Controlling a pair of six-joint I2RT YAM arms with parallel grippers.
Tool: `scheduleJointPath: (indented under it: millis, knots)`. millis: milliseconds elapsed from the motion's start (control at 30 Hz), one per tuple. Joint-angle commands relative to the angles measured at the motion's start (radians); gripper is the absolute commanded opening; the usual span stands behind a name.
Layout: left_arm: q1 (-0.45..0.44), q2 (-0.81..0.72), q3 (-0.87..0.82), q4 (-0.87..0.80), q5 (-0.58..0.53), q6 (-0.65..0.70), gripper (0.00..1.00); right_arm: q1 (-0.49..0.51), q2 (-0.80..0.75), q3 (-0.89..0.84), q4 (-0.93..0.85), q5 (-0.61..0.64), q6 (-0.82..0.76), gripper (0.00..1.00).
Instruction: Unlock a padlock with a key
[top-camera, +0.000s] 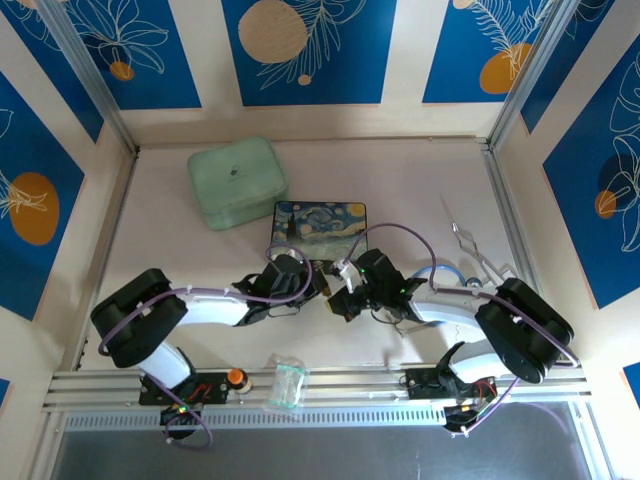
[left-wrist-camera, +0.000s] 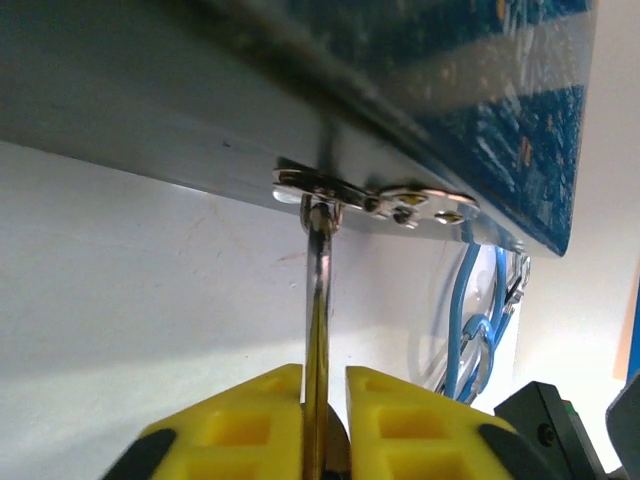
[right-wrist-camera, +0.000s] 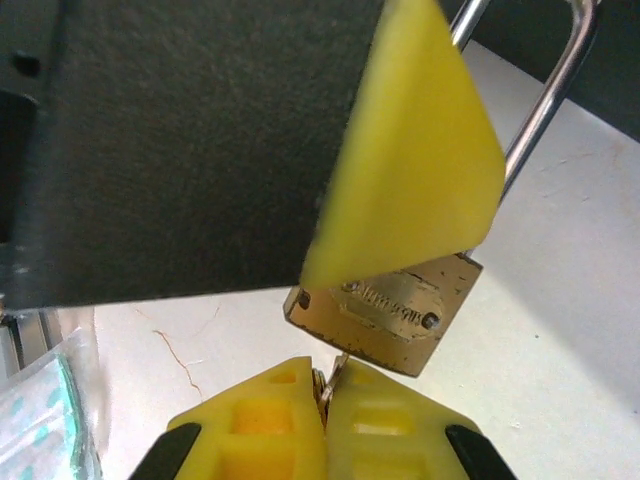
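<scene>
A pale tabletop (top-camera: 400, 180) is seen. At 11 o'clock a mint-green case (top-camera: 237, 183) is set on it. At 12, just past the middle, a painted box (top-camera: 320, 225) is laid flat. Silver forceps (top-camera: 470, 245) are laid at 3 o'clock, near a blue cable loop (top-camera: 440, 272).

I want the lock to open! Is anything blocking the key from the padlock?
Nothing visible does. The key, pinched in the right gripper, meets the underside of the padlock; the left gripper clamps it higher up.
</scene>
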Motion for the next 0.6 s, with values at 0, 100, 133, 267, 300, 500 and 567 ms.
scheduleJointPath:
  millis: [0,100,133,267,300,500,567]
  knots:
    - [-0.006,-0.011,-0.007,0.002,-0.003,0.033,0.05,-0.007,0.005,0.017,0.027,-0.061,0.047,0.03]
    - [-0.005,-0.028,-0.017,-0.011,-0.005,0.034,0.00,-0.049,-0.005,-0.003,0.038,-0.080,0.093,0.07]
    - [-0.005,-0.033,-0.026,-0.005,-0.005,0.029,0.00,-0.065,-0.009,-0.008,0.032,-0.083,0.105,0.09]
    - [-0.003,-0.045,-0.044,0.002,-0.006,0.020,0.00,-0.101,-0.023,-0.021,-0.011,-0.051,0.130,0.17]
    - [-0.003,-0.046,-0.044,-0.001,-0.007,0.020,0.00,-0.107,-0.026,-0.025,-0.012,-0.055,0.134,0.19]
    - [-0.003,-0.035,-0.051,0.020,-0.008,0.012,0.00,-0.116,-0.043,-0.046,-0.002,-0.078,0.160,0.30]
    - [-0.003,-0.038,-0.050,0.005,-0.018,0.022,0.00,-0.116,-0.050,-0.046,-0.013,-0.059,0.165,0.34]
